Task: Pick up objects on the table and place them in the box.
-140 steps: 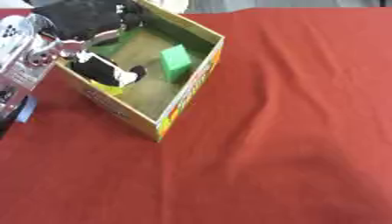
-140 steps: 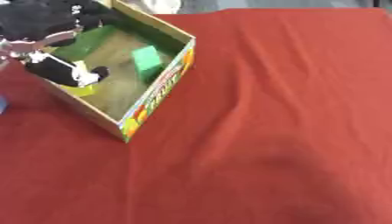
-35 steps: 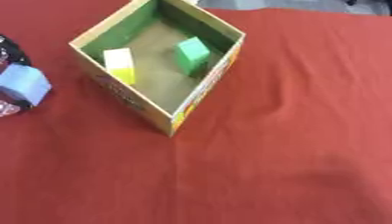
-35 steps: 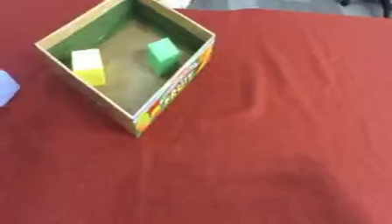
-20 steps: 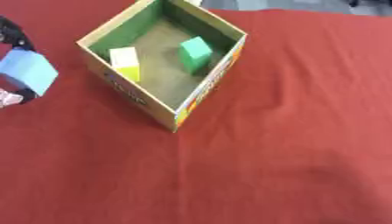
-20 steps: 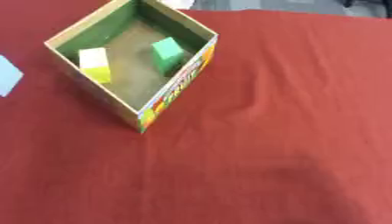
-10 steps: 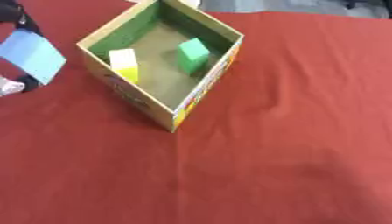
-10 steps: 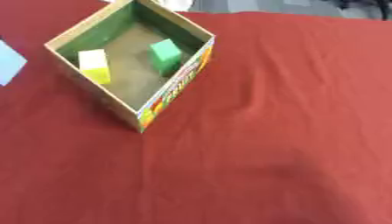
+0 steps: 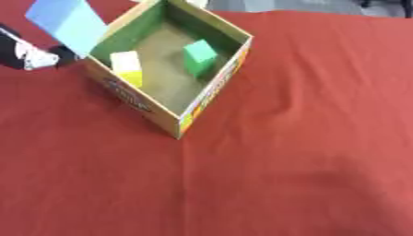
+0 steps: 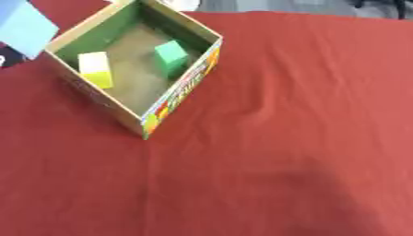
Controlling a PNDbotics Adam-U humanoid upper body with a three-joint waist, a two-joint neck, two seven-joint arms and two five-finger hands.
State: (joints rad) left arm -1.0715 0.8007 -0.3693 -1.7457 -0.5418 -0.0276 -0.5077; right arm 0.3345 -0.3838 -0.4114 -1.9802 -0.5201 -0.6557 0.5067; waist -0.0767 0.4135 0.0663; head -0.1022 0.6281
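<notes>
The light blue block (image 9: 68, 24) is carried at the box's far-left rim, above the left edge of the red-clothed table (image 9: 306, 138). It is held by the left hand (image 9: 32, 55), of which only a dark and silver part shows at the left edge; the fingers appear closed on the block's lower end (contact itself is hidden). The right hand is not in view.

For a clean drop, the block should be brought over the bare floor of the box (image 9: 211, 94), clear of the yellow block (image 9: 126, 68) and green block (image 9: 198, 56), then lowered past the rim before release.

The block is a flat-faced, pale blue slab, tilted, with no markings visible.
</notes>
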